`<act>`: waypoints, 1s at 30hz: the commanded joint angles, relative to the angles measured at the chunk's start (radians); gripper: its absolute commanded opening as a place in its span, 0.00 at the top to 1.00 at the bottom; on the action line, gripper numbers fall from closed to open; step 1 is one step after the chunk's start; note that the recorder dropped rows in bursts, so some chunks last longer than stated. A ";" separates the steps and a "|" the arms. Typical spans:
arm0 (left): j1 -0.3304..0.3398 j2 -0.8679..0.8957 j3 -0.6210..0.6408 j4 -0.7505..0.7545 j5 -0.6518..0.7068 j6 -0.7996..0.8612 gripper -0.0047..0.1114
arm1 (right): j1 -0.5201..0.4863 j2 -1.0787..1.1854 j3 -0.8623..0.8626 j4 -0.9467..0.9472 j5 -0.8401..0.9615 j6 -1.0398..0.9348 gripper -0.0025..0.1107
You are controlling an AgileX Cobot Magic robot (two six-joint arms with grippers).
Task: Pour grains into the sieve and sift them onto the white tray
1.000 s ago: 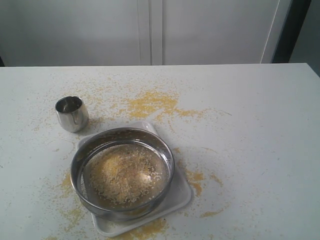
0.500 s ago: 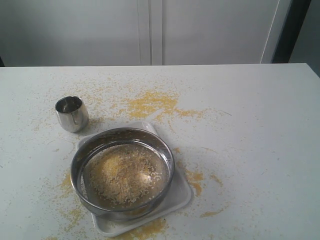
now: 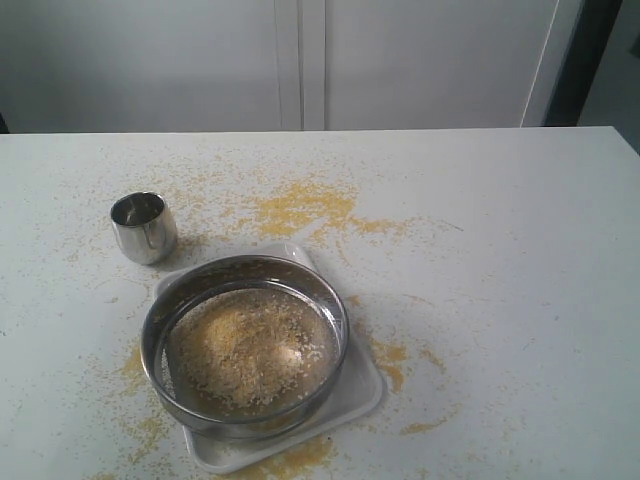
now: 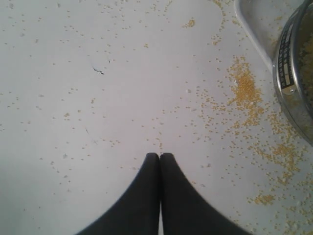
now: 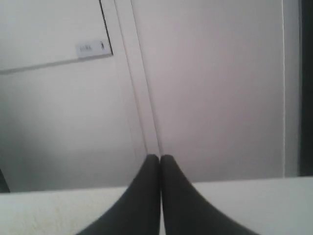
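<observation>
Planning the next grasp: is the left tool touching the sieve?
Apart. The left wrist view shows scattered grains and bare table between the shut left tool and the sieve.

A bare indoor test bench, more lab than kitchen: a plain white table (image 3: pixel 530 260) set against flat white panels (image 3: pixel 420 60), one bearing a small label (image 5: pixel 91 47)

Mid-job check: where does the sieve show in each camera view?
Exterior view: the sieve sits lower left of centre, on the white tray.
Left wrist view: only part of its rim shows, cut off at the frame edge.
Right wrist view: not in it.
Shared landmark: the white tray's corner beside the sieve.
</observation>
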 commanded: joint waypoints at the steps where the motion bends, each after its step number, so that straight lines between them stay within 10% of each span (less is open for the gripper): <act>1: 0.004 -0.009 0.005 -0.006 0.006 -0.009 0.96 | 0.002 0.097 -0.077 -0.095 0.218 -0.015 0.98; 9: 0.004 -0.009 0.005 -0.006 0.006 -0.009 0.96 | 0.055 0.296 -0.201 -0.025 0.678 -0.271 0.98; 21: 0.004 -0.009 0.005 -0.006 0.006 -0.009 0.96 | 0.220 0.599 -0.273 0.872 0.788 -1.068 0.98; 30: 0.004 -0.009 0.005 -0.006 0.006 -0.009 0.96 | 0.322 0.757 -0.449 0.830 0.823 -1.008 0.98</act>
